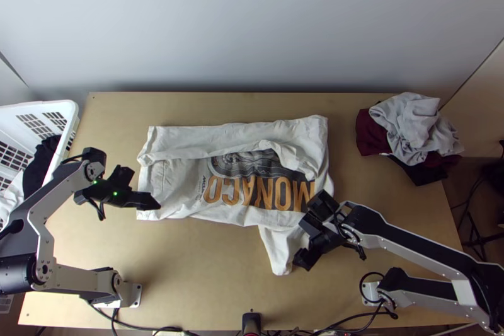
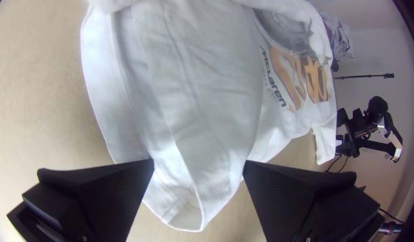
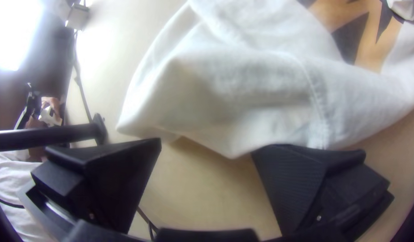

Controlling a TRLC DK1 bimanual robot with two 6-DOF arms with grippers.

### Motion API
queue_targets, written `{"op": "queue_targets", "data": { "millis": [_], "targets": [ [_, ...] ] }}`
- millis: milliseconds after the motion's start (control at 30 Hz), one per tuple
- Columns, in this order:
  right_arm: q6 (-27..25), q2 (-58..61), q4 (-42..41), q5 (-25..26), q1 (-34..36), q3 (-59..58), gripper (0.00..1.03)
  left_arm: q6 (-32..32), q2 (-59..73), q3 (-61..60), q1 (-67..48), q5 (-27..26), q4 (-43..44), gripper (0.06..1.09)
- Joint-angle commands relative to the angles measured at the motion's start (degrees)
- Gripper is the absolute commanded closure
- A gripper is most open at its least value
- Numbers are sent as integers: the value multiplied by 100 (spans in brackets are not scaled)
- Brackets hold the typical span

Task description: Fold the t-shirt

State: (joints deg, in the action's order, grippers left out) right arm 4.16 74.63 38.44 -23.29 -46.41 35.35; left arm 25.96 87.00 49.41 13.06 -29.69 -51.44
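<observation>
Left side: a white basket (image 1: 70, 112) limits my outward travel. I have the left pincer (image 2: 199, 163) wide open, holding nothing, at the shirt's left end. The t-shirt (image 1: 183, 191) lies mid-bench (image 1: 195, 285), far edge turned over in a loose band. I judge it light, soft and prone to slip; grip doubled cloth at the corners. One sleeve (image 1: 279, 251) extends toward the near edge, over open bench. The right pincer (image 3: 207, 145) is wide open beside it, unloaded. Farther right, a cloth pile (image 1: 412, 128) restricts the far corner.
</observation>
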Motion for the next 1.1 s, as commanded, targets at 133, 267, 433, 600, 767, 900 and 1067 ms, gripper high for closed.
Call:
{"op": "queue_targets", "data": {
  "millis": [133,267,433,600,767,900,1067],
  "targets": [
    [155,227,-934,114,361,253,100,-513,432,245,65,7,776,105],
    [164,122,-952,123,361,253,100,-600,291,78,39,-10,811,105],
    [164,60,-943,123,423,297,100,-715,247,-80,12,-37,829,105],
    [331,-291,-723,114,431,631,100,-961,230,25,-49,-37,697,105],
    [304,-379,-319,79,862,1606,100,-1295,80,588,-75,-124,389,105],
    [190,-300,-161,44,1187,2204,100,-1497,71,1299,-49,-177,38,105],
    [6,-28,-73,26,1671,2784,100,-1761,230,2108,-5,-256,-165,105]
  ]
}}
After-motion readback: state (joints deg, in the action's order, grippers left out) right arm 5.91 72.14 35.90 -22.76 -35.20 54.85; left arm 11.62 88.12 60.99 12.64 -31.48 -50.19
